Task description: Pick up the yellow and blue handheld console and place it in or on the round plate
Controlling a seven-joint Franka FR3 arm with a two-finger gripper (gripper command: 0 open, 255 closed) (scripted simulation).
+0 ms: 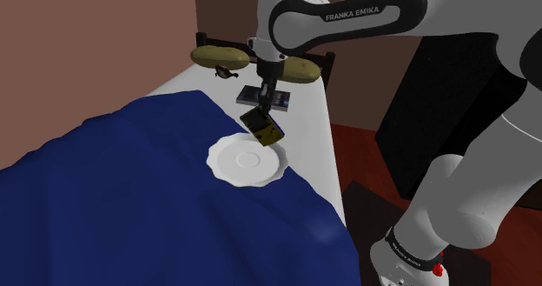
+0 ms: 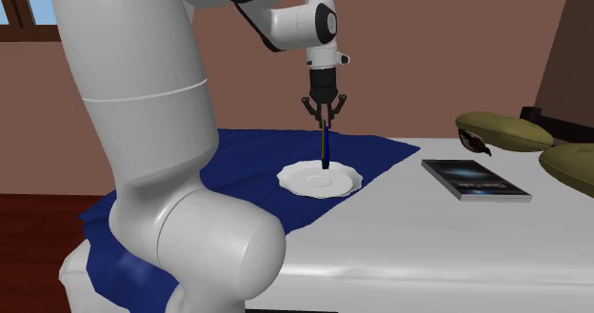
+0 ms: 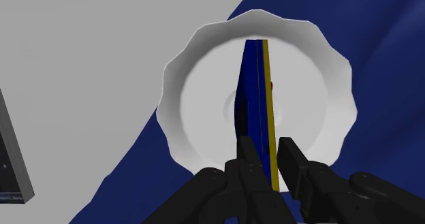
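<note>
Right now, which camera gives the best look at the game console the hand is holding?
The shoulder view: the console shows its broad yellow face, tilted, hanging from the hand over the plate. The second exterior view catches it edge-on, a thin dark sliver. The wrist view shows a blue and yellow edge between the fingers.

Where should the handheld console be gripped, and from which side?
Grip the console by its upper end from above, across its two broad faces, as the gripper does: it is a thin slab hanging over the plate.
</note>
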